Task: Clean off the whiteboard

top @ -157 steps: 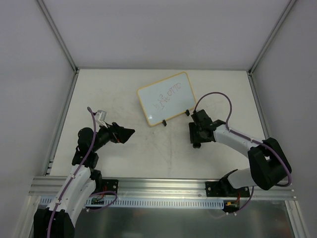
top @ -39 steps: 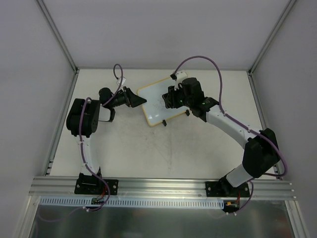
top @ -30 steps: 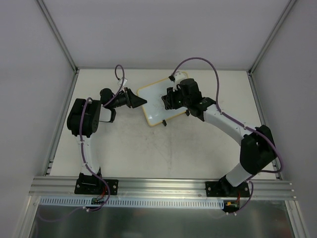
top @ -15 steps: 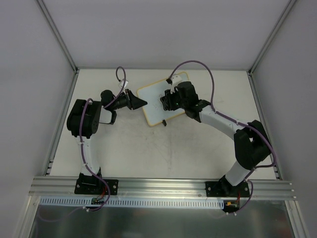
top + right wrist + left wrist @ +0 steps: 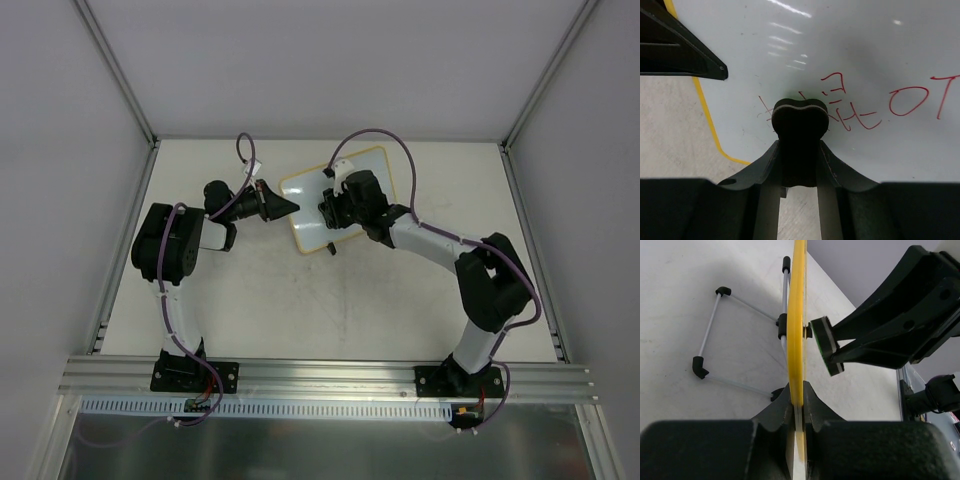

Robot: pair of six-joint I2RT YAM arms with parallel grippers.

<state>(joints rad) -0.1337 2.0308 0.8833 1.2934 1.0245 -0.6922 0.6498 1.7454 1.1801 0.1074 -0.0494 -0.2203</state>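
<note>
- Nearest the arm bases there's just bare table [image 5: 350, 300]; all the action sits toward the far middle.
- The whiteboard [image 5: 305, 220] is out there, propped on its wire stand [image 5: 715, 330]. Its long side runs left to right, with the right end angled a bit farther away.
- The left pincer [image 5: 285, 205] is clamped tight on the board's left edge. In the left wrist view both fingers pinch the yellow rim with no gap, so it's bracing the board.
- The right pincer [image 5: 333, 205] comes in from the right and is closed on a small eraser [image 5: 799, 117], which sits on or just off the board face. I can't tell whether it's actually touching.
- Here's the bit that matters: the eraser is toward the left part of the board, right over some of the red writing [image 5: 860, 117]. The rest of the writing trails off to its right along the long side.
- So my guess is the next wipe should run rightward along that long side, away from the braced edge. The right arm is the one doing the rubbing, and there's plenty left to clean.
</note>
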